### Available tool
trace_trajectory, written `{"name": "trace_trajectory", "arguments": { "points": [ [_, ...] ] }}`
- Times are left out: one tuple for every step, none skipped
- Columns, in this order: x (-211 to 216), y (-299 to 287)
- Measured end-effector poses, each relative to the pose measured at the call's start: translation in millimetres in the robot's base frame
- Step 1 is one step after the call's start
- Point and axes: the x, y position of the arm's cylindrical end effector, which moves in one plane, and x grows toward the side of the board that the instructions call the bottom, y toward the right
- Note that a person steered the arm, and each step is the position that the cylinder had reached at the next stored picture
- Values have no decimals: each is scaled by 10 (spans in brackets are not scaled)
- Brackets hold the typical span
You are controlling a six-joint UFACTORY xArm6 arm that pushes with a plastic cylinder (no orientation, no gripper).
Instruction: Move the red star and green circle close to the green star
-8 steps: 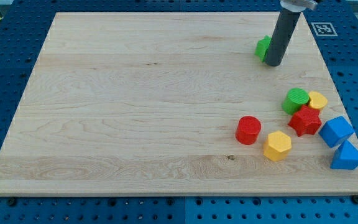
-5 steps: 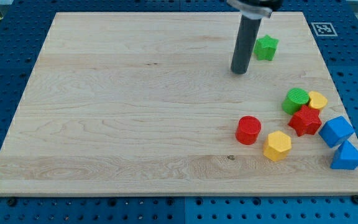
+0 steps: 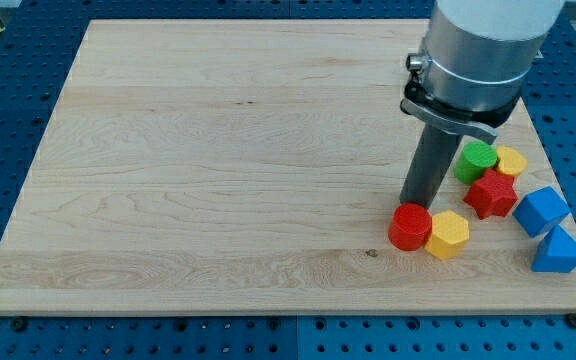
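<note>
The red star (image 3: 492, 193) lies at the view's lower right, touching the green circle (image 3: 474, 160) just above it. The green star does not show; the arm's grey body covers the upper right of the board where it stood. My tip (image 3: 414, 203) is at the top edge of the red cylinder (image 3: 409, 226), to the left of the red star and green circle. The red cylinder touches the yellow hexagon (image 3: 448, 235).
A yellow block (image 3: 511, 161) sits right of the green circle. A blue block (image 3: 541, 210) and a blue triangle (image 3: 558, 250) lie at the board's right edge. The wooden board (image 3: 218, 150) rests on a blue pegboard.
My tip has moved from beside the green star down to the red cylinder. The red cylinder has shifted down and right against the yellow hexagon. The arm now hides the green star.
</note>
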Motion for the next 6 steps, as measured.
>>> {"name": "trace_trajectory", "arguments": {
  "points": [
    [75,228],
    [184,387],
    [309,407],
    [493,446],
    [503,470],
    [502,644]
  ]
}}
